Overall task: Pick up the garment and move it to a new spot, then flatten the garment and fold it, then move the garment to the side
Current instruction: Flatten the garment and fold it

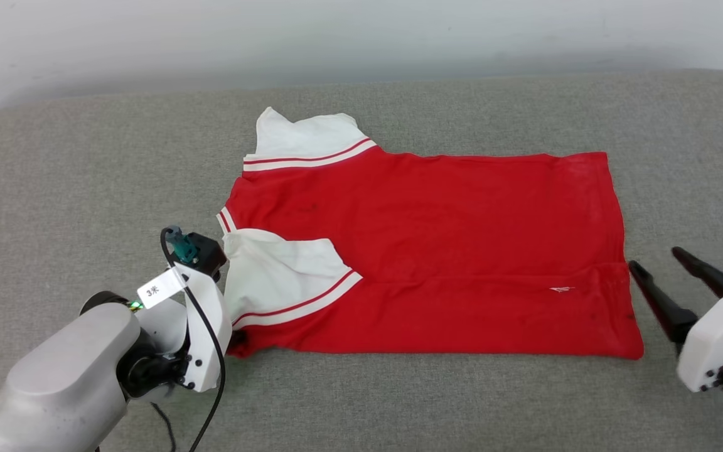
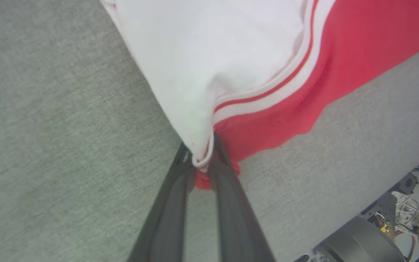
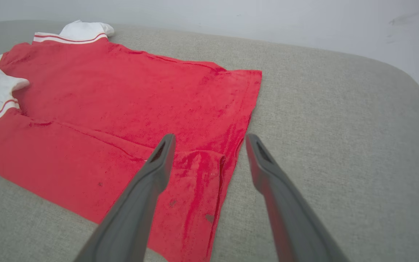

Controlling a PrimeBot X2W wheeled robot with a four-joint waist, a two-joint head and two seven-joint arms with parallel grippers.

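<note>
You will find the red jersey T-shirt with white short sleeves and red-white stripe trim [image 1: 449, 251] spread flat on the grey woven padded surface [image 1: 85, 188]. In the head view, its collar end points left and its hem points right. No lettering or number shows on the upper side. The far white sleeve [image 1: 305, 138] lies out toward the pale wall [image 1: 336, 37]. The near white sleeve [image 1: 273, 270] is folded inward, over the red body. A small white mark [image 1: 561, 289] sits on the red cloth near the hem.

Check the left gripper [image 2: 204, 160] at the garment's near left corner. In the left wrist view, its two dark fingers stand narrow and pinch a bunch of cloth where the white sleeve edge meets the red body. A black cable [image 1: 201, 326] with a white label [image 1: 159, 289] runs along that wrist.

Check the right gripper [image 3: 211, 140] at the near hem corner. Its fingers stand wide apart and hold nothing. In the right wrist view, one finger lies over the red cloth and the other over the grey surface, with the hem edge between them. The fingertips do not touch the cloth.
</note>
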